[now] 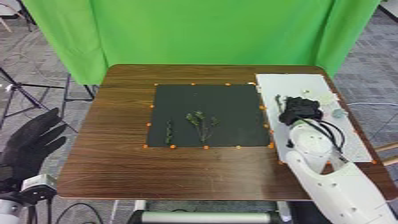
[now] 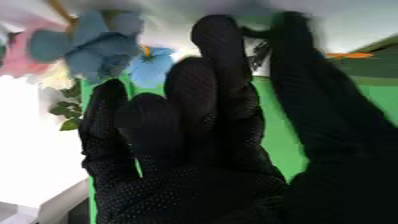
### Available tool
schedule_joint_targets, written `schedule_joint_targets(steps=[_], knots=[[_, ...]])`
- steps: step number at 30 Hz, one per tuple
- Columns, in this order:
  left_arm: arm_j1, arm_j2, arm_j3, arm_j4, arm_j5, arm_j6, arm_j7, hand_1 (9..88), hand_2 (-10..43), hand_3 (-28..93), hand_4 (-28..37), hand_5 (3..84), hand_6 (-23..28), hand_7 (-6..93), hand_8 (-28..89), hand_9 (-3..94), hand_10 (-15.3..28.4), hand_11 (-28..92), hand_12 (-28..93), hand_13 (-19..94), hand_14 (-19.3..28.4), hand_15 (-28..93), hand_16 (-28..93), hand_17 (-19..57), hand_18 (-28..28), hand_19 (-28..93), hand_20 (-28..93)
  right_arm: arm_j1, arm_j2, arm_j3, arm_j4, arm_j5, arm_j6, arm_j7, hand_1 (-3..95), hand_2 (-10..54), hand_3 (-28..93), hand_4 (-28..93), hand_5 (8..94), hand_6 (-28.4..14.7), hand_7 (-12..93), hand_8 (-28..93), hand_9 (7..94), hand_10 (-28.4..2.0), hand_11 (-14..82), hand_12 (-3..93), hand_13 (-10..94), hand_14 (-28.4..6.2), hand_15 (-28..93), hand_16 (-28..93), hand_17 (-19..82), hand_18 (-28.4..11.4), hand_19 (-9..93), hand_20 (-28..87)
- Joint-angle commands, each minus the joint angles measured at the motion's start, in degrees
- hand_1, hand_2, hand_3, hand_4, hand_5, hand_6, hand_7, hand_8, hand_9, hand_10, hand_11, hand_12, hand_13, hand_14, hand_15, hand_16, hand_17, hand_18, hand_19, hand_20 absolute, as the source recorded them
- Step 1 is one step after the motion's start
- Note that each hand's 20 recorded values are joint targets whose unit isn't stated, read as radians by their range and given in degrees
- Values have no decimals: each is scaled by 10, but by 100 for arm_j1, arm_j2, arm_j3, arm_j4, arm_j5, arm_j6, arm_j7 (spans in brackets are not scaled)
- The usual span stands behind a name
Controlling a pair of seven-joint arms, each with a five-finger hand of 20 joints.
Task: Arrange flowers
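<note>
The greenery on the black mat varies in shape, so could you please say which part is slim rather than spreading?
The slim sprig near the left edge of the black mat; the greenery nearer the middle fans out into leafy tips.

Table (image 1: 102,170): brown wood, visible grain, smooth, faint sheen. Mat (image 1: 187,102): dark, matt, looks smooth. Sheet (image 1: 289,82): white, smooth, paper or plastic, cannot tell which. Curtain (image 1: 204,35): green cloth, matt, soft folds. Floor (image 1: 364,65): grey carpet, rough, matt. Right arm (image 1: 333,187): white shell, smooth, plastic look. Left hand (image 1: 27,145) and right hand (image 1: 300,109): black fabric gloves, matt; the right one's weave reads dotted and rough at close range. Blue flower (image 2: 93,50): cloth-like petals, matt.
</note>
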Motion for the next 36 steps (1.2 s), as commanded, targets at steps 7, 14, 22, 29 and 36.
schedule_joint_targets(steps=[7,14,22,29,36], knots=[[127,-87,-24,-54,8,41,32,236,-29,708,-278,247,19,238,-117,192,92,165,185,158,111,209,66,-103,180,379,103,-310,-56,142,7,422,589,-197,421,-95,858,-247,687,7,583,187,733,-102,598,609,683,-108,874,361,245,-223,795,504],[120,-85,-14,-52,8,59,41,235,-29,708,-279,247,19,237,-117,191,92,165,185,158,111,209,66,-103,180,379,103,-314,19,287,-352,198,981,-302,410,-95,861,-223,687,3,595,202,738,-104,616,607,690,-109,885,364,253,-225,804,508],[87,-90,-1,-44,18,27,2,235,-28,707,-277,248,19,236,-117,191,93,164,185,158,111,209,66,-103,180,380,104,-399,7,165,-1010,192,1023,-556,409,-95,859,-217,685,1,598,204,736,-106,623,609,689,-109,887,373,253,-225,805,510],[66,-68,4,-40,17,36,-17,234,-29,710,-277,247,19,236,-116,191,92,162,185,158,111,209,67,-103,180,380,103,-705,-176,-90,-1361,169,815,-732,410,-95,857,-213,685,2,600,203,736,-106,627,605,689,-109,886,376,253,-225,805,510],[45,-65,8,-29,9,15,-42,235,-29,709,-278,248,19,236,-116,191,93,165,185,158,111,211,67,-103,180,380,103,-1009,-381,-377,-1442,128,533,-867,409,-95,857,-211,685,1,600,203,735,-106,628,606,690,-109,887,375,253,-225,805,510]])
